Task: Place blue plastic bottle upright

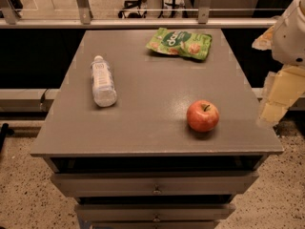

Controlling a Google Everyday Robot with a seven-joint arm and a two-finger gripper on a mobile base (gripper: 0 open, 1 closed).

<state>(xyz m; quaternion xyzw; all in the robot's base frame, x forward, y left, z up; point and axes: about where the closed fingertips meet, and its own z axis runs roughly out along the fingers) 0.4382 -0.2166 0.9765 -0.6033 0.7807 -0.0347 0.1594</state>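
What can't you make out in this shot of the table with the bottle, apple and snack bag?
1. Gripper: camera view, right of the table; the arm above is cut off by the frame's right edge.
2. Blue plastic bottle, lying on its side: label print too small to read.
3. Drawers: contents hidden behind their fronts; lowest cut off by the bottom edge.
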